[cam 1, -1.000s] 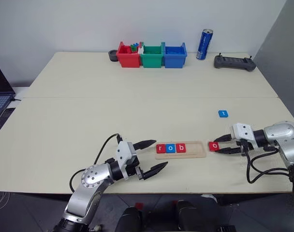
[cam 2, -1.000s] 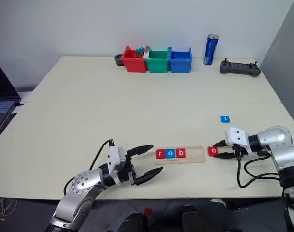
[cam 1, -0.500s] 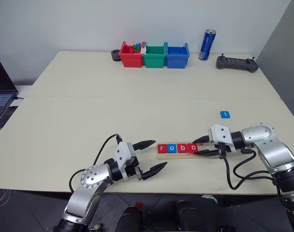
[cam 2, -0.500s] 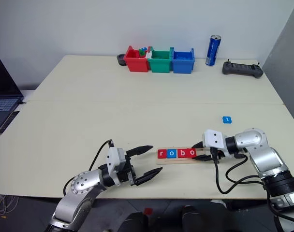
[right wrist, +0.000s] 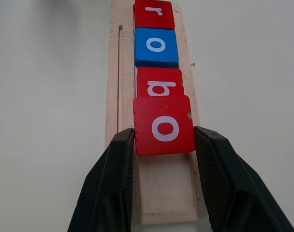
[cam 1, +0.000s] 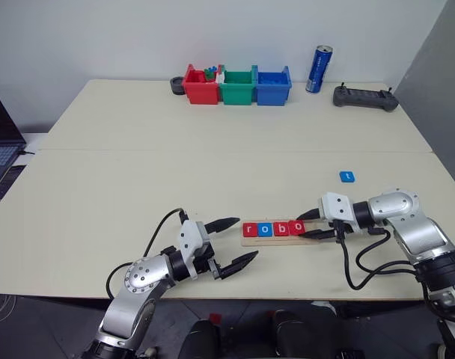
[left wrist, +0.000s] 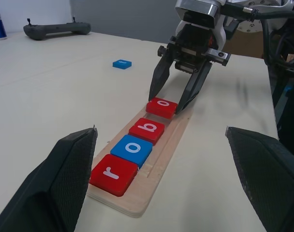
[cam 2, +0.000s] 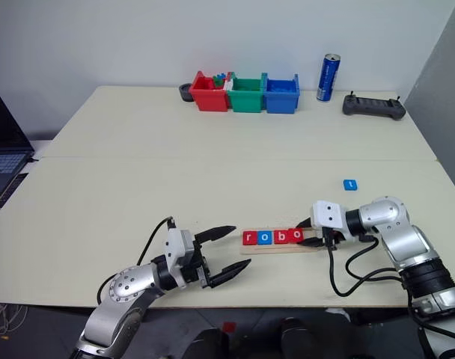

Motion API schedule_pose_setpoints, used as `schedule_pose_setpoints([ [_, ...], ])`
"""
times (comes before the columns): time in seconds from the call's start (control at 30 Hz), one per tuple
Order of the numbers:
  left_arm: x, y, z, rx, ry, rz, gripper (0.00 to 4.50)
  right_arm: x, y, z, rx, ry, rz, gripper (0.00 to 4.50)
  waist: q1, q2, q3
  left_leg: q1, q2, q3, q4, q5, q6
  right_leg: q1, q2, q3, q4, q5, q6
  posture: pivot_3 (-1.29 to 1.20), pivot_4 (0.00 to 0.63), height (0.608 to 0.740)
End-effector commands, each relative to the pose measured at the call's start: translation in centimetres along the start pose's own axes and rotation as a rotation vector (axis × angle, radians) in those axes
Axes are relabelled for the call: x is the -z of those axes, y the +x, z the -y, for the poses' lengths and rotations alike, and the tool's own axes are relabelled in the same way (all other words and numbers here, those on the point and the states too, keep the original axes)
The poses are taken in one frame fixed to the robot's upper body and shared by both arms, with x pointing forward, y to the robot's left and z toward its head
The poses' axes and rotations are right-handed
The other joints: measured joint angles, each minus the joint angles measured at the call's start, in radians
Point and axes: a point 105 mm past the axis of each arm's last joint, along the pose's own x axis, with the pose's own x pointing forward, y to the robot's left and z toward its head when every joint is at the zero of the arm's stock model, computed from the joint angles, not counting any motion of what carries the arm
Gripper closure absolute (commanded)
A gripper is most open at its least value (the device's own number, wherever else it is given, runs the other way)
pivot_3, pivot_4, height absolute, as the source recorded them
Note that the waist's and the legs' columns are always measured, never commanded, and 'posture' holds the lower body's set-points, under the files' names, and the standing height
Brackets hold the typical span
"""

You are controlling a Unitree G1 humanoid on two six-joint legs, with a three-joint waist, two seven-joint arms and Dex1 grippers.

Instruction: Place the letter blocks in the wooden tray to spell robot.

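Right gripper (right wrist: 164, 140) clamps red "o" tile (right wrist: 163, 124) between fingertips, over wooden tray (left wrist: 159, 159), touching "b" tile (right wrist: 160, 82). Blue "t" tile (cam 1: 346, 176) on table, well apart. Left gripper (cam 1: 233, 241) spread wide, empty, beside tray's left end.

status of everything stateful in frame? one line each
wooden tray: three slots filled, last two slots free
red o block: gripped, over tray beside b
r, o, b blocks: seated in tray
blue t block: loose on table
right gripper: shut on red o block
left gripper: open, holding nothing
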Motion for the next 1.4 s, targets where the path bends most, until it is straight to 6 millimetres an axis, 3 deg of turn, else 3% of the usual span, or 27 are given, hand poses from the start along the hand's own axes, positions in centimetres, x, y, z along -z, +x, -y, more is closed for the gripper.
schedule_pose_setpoints([
  [0.03, -1.1, 0.1, 0.4, 0.014, 0.041, 0.024, 0.0, -0.6, -0.3, 0.7, 0.01, -0.049, -0.004, 3.04, 0.0, 0.0, 0.0, 0.0, 0.0, 0.0, 0.0, 0.0, 0.0, 0.0, 0.0, 0.0, 0.0, 0.0, 0.0, 0.0, 0.15, 0.74],
  [0.4, -0.7, -0.2, 0.0, 0.01, 0.043, 0.011, 0.0, -0.4, -0.4, 0.8, 0.003, -0.042, -0.009, 3.04, 0.0, 0.0, 0.0, 0.0, 0.0, 0.0, 0.0, 0.0, 0.0, 0.0, 0.0, 0.0, 0.0, 0.0, 0.0, 0.0, 0.15, 0.74],
  [0.67, -0.3, -0.5, -0.1, 0.01, 0.04, 0.004, 0.0, -0.6, -1.2, 1.2, 0.022, -0.005, 0.006, 0.13, 0.0, 0.0, 0.0, 0.0, 0.0, 0.0, 0.0, 0.0, 0.0, 0.0, 0.0, 0.0, 0.0, 0.0, 0.0, 0.0, 0.15, 0.74],
  [0.93, -0.1, -0.2, -0.2, 0.023, 0.042, 0.012, 0.0, -1.7, -1.5, 2.6, 0.11, 0.046, 0.066, 0.03, 0.0, 0.0, 0.0, 0.0, 0.0, 0.0, 0.0, 0.0, 0.0, 0.0, 0.0, 0.0, 0.0, 0.0, 0.0, 0.0, 0.15, 0.74],
  [1.07, -0.2, -0.1, -0.2, 0.028, 0.046, 0.015, 0.0, -1.8, -1.3, 3.7, 0.159, 0.041, 0.068, 0.91, -0.002, 0.0, 0.0, 0.0, 0.0, 0.0, 0.0, 0.0, 0.0, 0.0, 0.0, 0.0, 0.0, 0.0, 0.0, 0.0, 0.15, 0.74],
  [1.37, -0.2, -0.4, -0.2, 0.024, 0.045, 0.009, 0.0, -1.1, 0.0, 4.7, 0.216, -0.002, 0.035, 4.3, -0.003, 0.0, 0.0, 0.0, 0.0, 0.0, -0.001, 0.0, 0.0, 0.0, 0.0, 0.0, -0.001, 0.001, -0.001, 0.0, 0.15, 0.74],
  [1.4, -0.2, -0.4, -0.2, 0.024, 0.044, 0.009, 0.0, -1.0, 0.1, 4.6, 0.211, -0.013, 0.026, 4.44, -0.003, 0.0, 0.0, 0.0, 0.0, 0.0, -0.001, 0.0, 0.0, 0.0, 0.0, 0.0, -0.001, 0.001, -0.001, 0.0, 0.15, 0.74],
])
